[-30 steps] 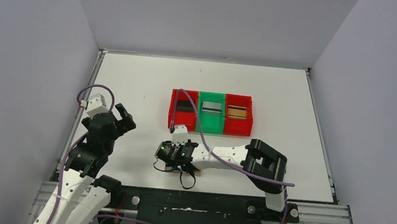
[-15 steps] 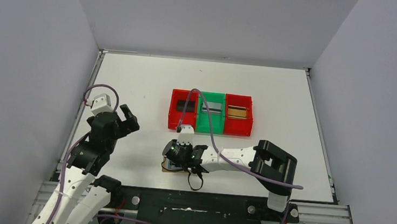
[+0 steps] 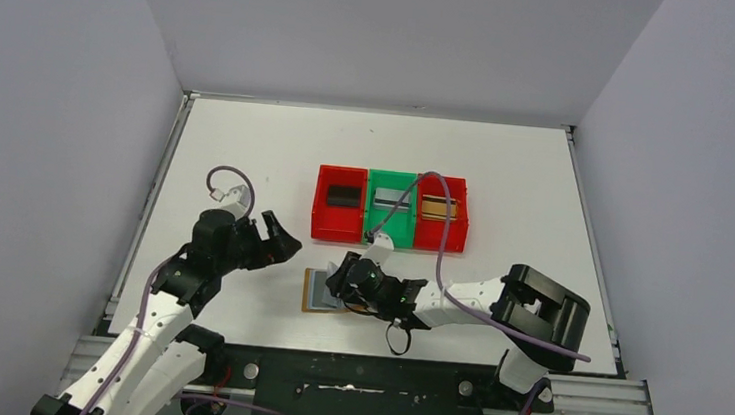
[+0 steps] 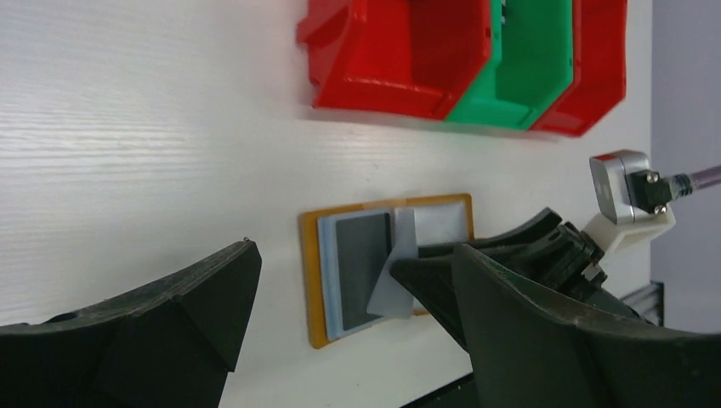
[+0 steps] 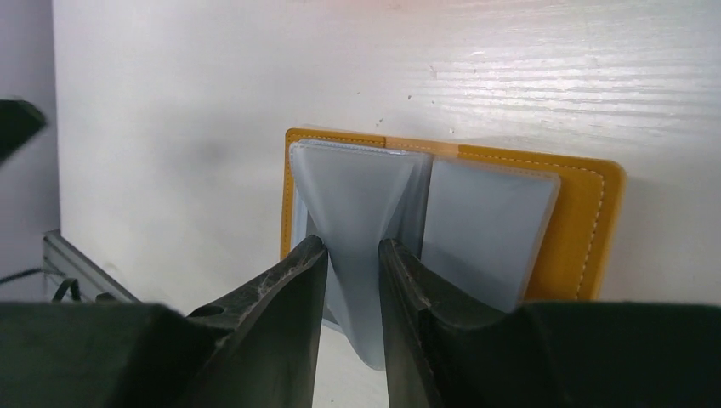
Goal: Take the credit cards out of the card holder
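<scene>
Card holder lies open at the near middle of the table. Your right gripper is pinched on one pale inner sleeve and holds it raised, probably so you can check the pockets beneath. Your left gripper hovers just left, jaws wide apart and empty. Farther off, the bins hold a black card, a silver one and a gold one. Only the purple cable crosses them.

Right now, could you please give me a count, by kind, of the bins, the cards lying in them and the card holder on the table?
Red bins: 2
Green bin: 1
Cards in the bins: 3 (black card, silver card, gold card)
Card holder: 1
Total: 7
</scene>
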Controlling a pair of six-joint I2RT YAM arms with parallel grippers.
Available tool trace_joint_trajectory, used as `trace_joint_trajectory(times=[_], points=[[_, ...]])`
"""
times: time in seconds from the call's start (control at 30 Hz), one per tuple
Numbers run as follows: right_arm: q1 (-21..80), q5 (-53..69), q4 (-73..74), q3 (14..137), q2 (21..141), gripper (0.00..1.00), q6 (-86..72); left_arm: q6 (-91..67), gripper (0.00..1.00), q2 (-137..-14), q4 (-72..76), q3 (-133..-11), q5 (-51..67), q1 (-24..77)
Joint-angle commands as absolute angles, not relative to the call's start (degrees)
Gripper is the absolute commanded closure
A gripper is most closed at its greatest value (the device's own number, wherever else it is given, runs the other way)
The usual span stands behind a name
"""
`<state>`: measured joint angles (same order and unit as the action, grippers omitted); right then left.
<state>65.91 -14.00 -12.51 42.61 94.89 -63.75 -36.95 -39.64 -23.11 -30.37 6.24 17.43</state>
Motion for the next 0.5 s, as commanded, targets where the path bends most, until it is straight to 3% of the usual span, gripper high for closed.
trace_joint_trajectory(times=[0.0, 0.47], points=[[63.97, -12.20, -28.04, 37.63, 91.26, 0.70, -65.95, -41.07, 0.17, -42.91, -8.85, -26.65, 22.58, 18.02], [60.44, -9.65, -51.24, 25.83, 94.00, 0.71, -72.96, -42.63, 0.20, -56.08, 5.17, -22.00, 20.68, 31.58]])
